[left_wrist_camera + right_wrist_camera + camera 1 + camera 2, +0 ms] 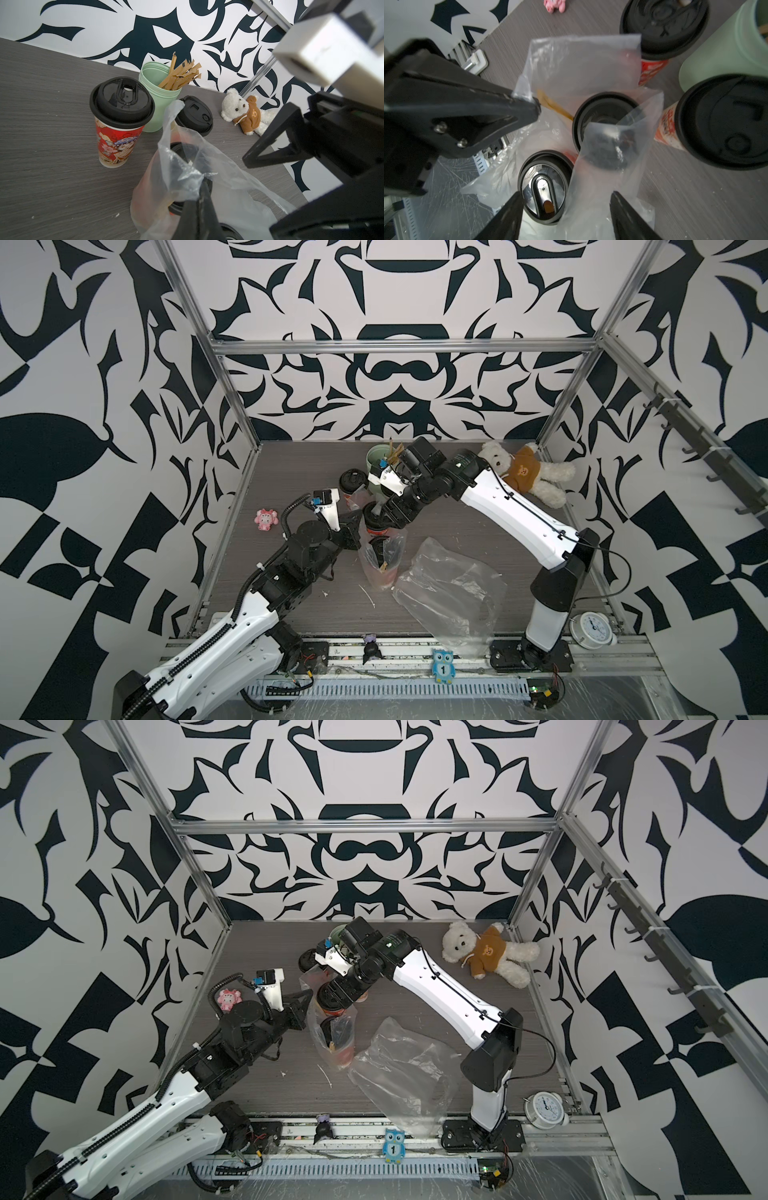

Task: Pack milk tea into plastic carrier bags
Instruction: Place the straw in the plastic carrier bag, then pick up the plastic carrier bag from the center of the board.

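Near the middle of the worktop the plastic carrier bag is pinched at its rim by the closed left gripper so that its mouth is held open, while the right gripper is spread wide above a milk tea cup set inside it.

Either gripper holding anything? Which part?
Left gripper pinches the plastic bag by its top edge. Right gripper is open over a lidded cup in that bag, holding nothing.

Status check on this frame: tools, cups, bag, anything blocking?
Left tool shut on carrier bag edge. Right tool open over it. Two milk teas inside, two standing outside by mint cup.
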Controlling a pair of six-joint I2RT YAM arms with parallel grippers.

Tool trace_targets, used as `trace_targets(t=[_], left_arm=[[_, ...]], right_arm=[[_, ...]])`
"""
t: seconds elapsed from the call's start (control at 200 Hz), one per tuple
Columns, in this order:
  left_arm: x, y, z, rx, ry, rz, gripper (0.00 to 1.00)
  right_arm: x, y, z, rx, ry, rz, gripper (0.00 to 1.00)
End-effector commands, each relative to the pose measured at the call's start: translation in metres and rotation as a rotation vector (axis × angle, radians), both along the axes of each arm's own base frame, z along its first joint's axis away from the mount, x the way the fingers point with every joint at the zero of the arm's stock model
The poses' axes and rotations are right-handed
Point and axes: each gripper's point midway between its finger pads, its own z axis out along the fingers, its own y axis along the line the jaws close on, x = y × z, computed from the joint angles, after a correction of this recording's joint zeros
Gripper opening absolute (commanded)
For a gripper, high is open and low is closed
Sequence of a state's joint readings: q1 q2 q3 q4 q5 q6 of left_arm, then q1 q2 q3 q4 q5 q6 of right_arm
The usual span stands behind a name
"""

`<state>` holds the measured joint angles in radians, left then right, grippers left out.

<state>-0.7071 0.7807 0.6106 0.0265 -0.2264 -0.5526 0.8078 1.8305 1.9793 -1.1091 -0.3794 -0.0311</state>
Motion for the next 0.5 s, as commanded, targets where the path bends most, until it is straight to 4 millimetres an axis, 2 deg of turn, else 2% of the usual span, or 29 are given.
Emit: trace_targets(t=[0.0, 0.085, 0.12, 0.16, 0.24, 0.31, 0.355, 0.495], left_arm=[[0.0, -0.001, -0.006, -0.005, -0.001, -0.007, 0.0], [0.0, -0.001, -0.006, -0.005, -0.001, -0.007, 0.0], [-0.001, -0.001, -0.007, -0.003, 0.002, -0.006, 0.0], [0.0, -0.001, -0.007, -0.003, 0.001, -0.005, 0.0], [0.0, -0.001, -0.005, -0.004, -0.001, -0.006, 0.0], [0.0, -0.001, -0.004, -0.006, -0.001, -0.006, 0.0], [0.0, -0.001, -0.005, -0.004, -0.002, -0.007, 0.0], [0.0, -0.002, -0.002, -0.008, -0.007, -0.009, 0.0]], right_arm=[[-0.015, -0.001, 0.02, 0.03, 0.012, 0.039, 0.7], [-0.015, -0.002, 0.013, 0.0, 0.015, 0.042, 0.68], [-0.014, -0.002, 0.011, -0.008, 0.016, 0.042, 0.63], [-0.014, -0.002, 0.009, -0.01, 0.021, 0.042, 0.52], [-0.013, 0.0, 0.007, -0.011, 0.022, 0.04, 0.25], [-0.012, 0.0, 0.007, -0.014, 0.019, 0.037, 0.12], [-0.011, -0.001, 0.007, -0.018, 0.014, 0.03, 0.0], [-0.007, -0.001, 0.013, -0.007, -0.018, 0.013, 0.0]])
